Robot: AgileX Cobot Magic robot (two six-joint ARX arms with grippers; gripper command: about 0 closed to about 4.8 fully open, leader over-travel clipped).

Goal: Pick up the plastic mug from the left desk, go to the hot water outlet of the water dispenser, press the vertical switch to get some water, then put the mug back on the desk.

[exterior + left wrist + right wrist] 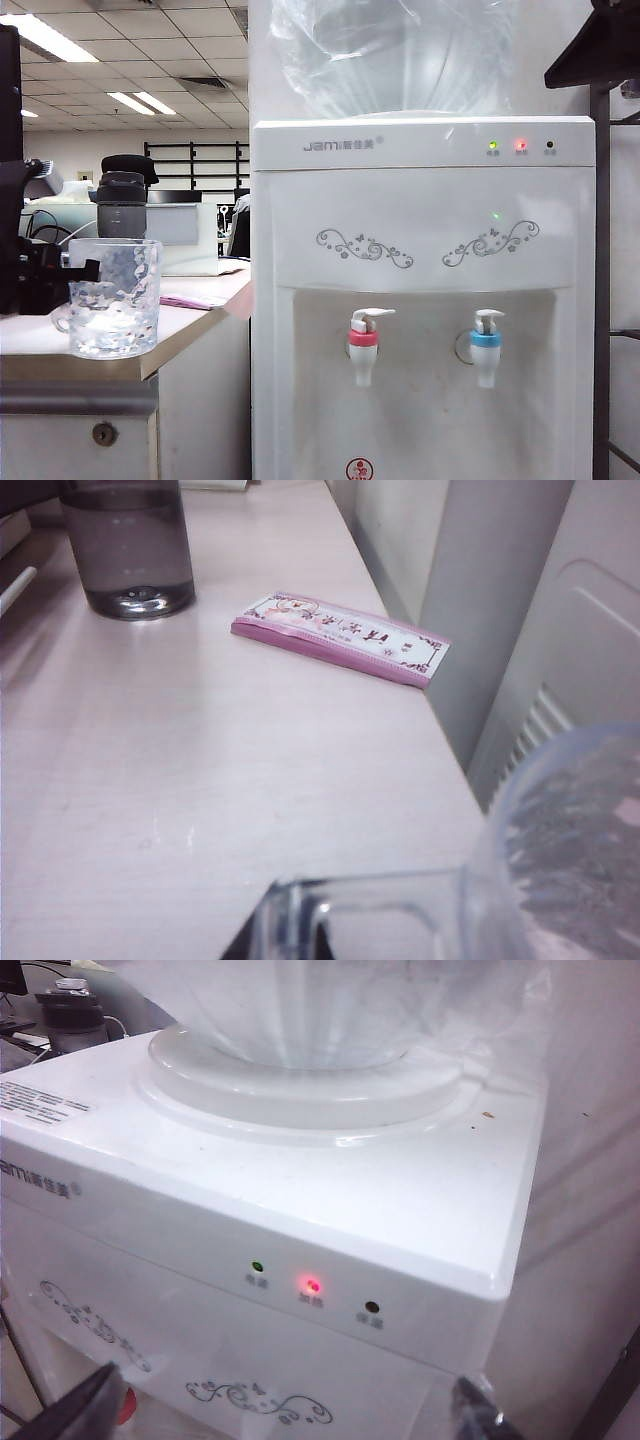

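Note:
The clear dimpled plastic mug (112, 300) is held up at the front edge of the left desk (190, 330). My left gripper (72, 270) reaches in from the left and is shut on the mug's thin handle (360, 910), with dark fingers behind it. The mug's wall (570, 850) fills the corner of the left wrist view. The water dispenser (420, 200) stands to the right. Its hot water outlet (363, 350) has a pink-red collar and the white vertical switch (372, 316) on top. My right gripper (285, 1422) hangs open high before the dispenser's front.
A dark grey bottle (122, 200) with a black lid stands behind the mug. A pink packet (340, 637) lies near the desk's right edge. The blue-collared tap (486, 345) is right of the hot one. A keyhole lock (104, 433) marks the desk front.

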